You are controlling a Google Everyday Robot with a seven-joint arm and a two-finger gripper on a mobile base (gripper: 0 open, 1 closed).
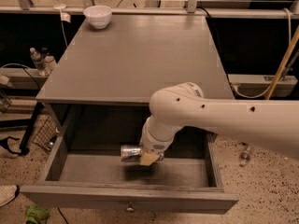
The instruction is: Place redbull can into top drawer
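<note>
Grey painted wood makes up the whole cabinet, and its top drawer (126, 197) stands pulled wide open, a shallow, flat-bottomed box with a small round metal knob (130, 208) centred on its front panel. The redbull can (131, 152), slim, shiny and silver, lies on its side inside the drawer space, just above the floor near the middle, with a soft dark shadow (140, 172) under it that suggests it is not yet resting on the wood. The gripper (147, 157) is opening at the can's right end, a tan pad showing below the smooth white arm (224, 122) that reaches in from the right. Judging by this, most of the job is done: the drawer is open and the can is already within its walls. What seems left is to finish letting go and lift the arm clear. Up on the matte counter (140, 59), a round glossy white bowl (98, 16) sits at the far left corner, well apart from the action.
</note>
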